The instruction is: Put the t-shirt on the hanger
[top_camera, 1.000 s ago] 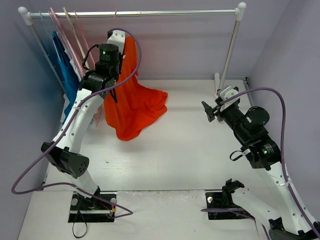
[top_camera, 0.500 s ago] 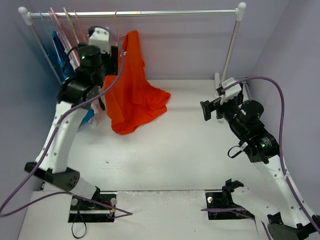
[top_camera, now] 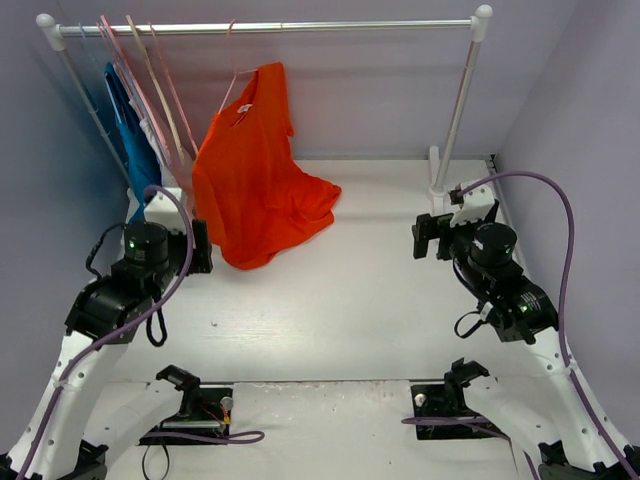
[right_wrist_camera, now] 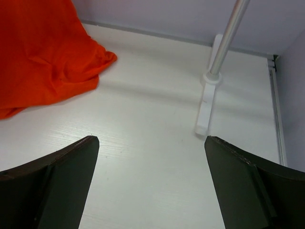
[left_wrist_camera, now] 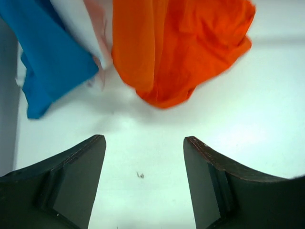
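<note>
The bright orange t-shirt [top_camera: 250, 170] hangs from the rail on the thin pale-pink hanger [top_camera: 232, 85], and its lower part lies bunched on the table. My left gripper [top_camera: 198, 247] is low at the left, apart from the shirt and open. In the left wrist view the left gripper [left_wrist_camera: 144, 139] holds nothing, and the t-shirt [left_wrist_camera: 181, 47] hangs ahead of it. My right gripper [top_camera: 425, 238] is out to the right, open and empty. From the right wrist, the right gripper [right_wrist_camera: 151, 139] faces bare table, with the t-shirt [right_wrist_camera: 43, 52] far to its left.
A clothes rail [top_camera: 350, 25] spans the back, its right post [right_wrist_camera: 224, 43] standing on a white foot [right_wrist_camera: 206, 105]. Spare hangers [top_camera: 150, 80], a blue garment [left_wrist_camera: 47, 57] and a white garment [left_wrist_camera: 81, 19] hang at the rail's left end.
The left gripper opened, let go near the shirt's collar, and its arm drew back down to the near left. The right gripper opened wider. The shirt now hangs free.
</note>
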Robot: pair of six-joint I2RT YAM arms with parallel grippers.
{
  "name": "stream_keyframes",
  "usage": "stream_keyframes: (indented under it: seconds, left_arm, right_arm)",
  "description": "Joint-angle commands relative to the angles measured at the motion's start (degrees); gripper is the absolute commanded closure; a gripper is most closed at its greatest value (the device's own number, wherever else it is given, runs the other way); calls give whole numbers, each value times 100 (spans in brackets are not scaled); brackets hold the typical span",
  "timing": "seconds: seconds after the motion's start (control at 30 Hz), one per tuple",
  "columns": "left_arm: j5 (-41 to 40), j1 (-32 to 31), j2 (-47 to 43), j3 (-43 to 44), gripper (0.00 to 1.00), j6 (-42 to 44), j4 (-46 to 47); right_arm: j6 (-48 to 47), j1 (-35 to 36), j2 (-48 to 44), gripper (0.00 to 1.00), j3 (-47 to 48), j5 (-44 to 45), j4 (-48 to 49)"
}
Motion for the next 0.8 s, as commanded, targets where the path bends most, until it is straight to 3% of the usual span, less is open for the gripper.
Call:
stream_keyframes:
  seconds: [0.0, 0.33, 0.77]
  left_arm:
    - [109, -18, -425, -586, 34, -367, 32]
    - [170, -18, -936, -1529, 34, -376, 471]
    - [197, -18, -839, -1785, 34, -244, 674]
  right_arm:
    - [507, -39, -131, 0, -133, 532, 52]
    - [990, -39, -632, 0, -740, 1149, 289]
    - [1043, -39, -509, 0, -793, 1158, 306]
